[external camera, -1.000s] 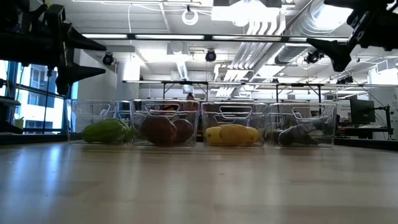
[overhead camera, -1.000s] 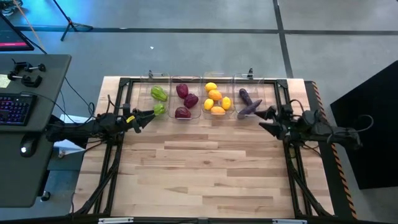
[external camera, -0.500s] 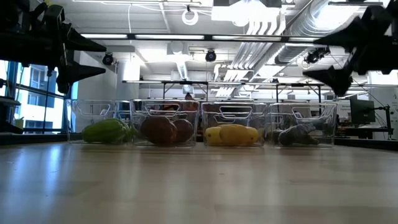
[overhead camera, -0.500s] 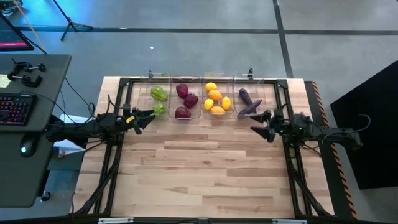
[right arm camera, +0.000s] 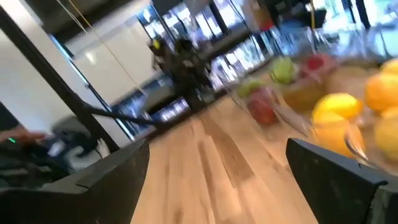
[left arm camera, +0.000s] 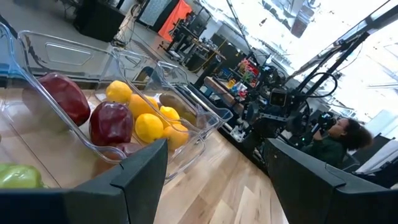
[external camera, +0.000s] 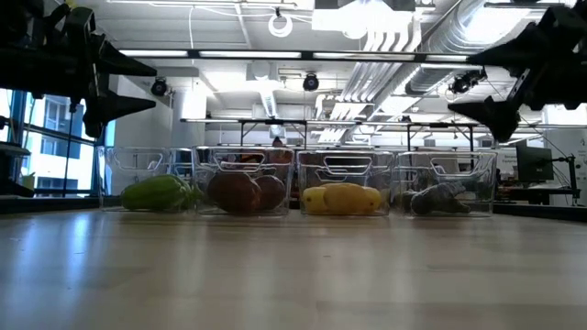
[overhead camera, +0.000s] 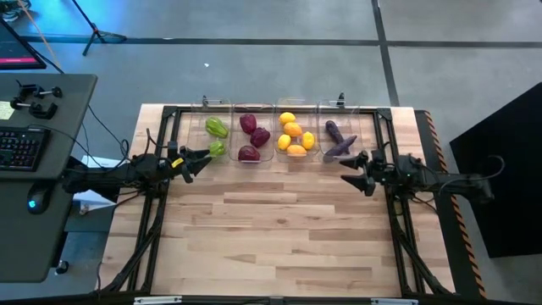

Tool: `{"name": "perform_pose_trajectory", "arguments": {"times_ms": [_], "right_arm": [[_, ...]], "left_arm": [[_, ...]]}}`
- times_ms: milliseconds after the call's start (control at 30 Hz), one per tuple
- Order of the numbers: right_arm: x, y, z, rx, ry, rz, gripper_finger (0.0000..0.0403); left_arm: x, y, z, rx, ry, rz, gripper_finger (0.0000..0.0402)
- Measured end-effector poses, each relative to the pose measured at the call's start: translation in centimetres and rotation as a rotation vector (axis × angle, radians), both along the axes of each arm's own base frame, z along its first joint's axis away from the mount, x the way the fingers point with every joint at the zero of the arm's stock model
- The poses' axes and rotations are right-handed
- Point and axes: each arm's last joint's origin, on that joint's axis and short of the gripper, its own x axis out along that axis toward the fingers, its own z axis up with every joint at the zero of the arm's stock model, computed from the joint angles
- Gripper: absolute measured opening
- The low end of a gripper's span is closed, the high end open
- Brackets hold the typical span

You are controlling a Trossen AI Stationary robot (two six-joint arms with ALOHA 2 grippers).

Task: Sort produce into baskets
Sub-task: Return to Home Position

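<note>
Four clear baskets stand in a row along the table's far edge. From left to right they hold green peppers (overhead camera: 217, 127), dark red produce (overhead camera: 251, 135), yellow and orange produce (overhead camera: 294, 135) and purple eggplants (overhead camera: 339, 140). My left gripper (overhead camera: 201, 159) hovers open and level just off the left basket's (external camera: 138, 170) near left corner, with nothing between its fingers (left arm camera: 214, 180). My right gripper (overhead camera: 351, 169) hovers open and level beside the eggplant basket's (external camera: 445, 174) near right corner, also with nothing between its fingers (right arm camera: 217, 180). Both grippers are well above the tabletop (external camera: 138, 82) (external camera: 463, 82).
A black metal frame (overhead camera: 169, 110) runs around the table and bears both arms. Bare wood tabletop (overhead camera: 279, 229) lies on the near side of the baskets. A desk with a keyboard (overhead camera: 25, 148) stands off the left edge. A person (left arm camera: 339, 137) sits in the room beyond.
My right gripper has come down beside the eggplant basket and tipped to level, shifting slightly toward the table's left; it has stayed open. The produce and baskets have kept their places.
</note>
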Motion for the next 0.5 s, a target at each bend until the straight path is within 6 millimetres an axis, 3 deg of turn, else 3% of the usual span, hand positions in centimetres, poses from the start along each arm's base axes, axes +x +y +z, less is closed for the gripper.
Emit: {"name": "perform_pose_trajectory", "arguments": {"times_ms": [500], "right_arm": [[-0.03, 0.03, 0.06, -0.002, -0.011, 0.008, 0.0369]], "left_arm": [[-0.12, 0.00, 0.16, -0.001, -0.017, 0.000, 0.0252]]}}
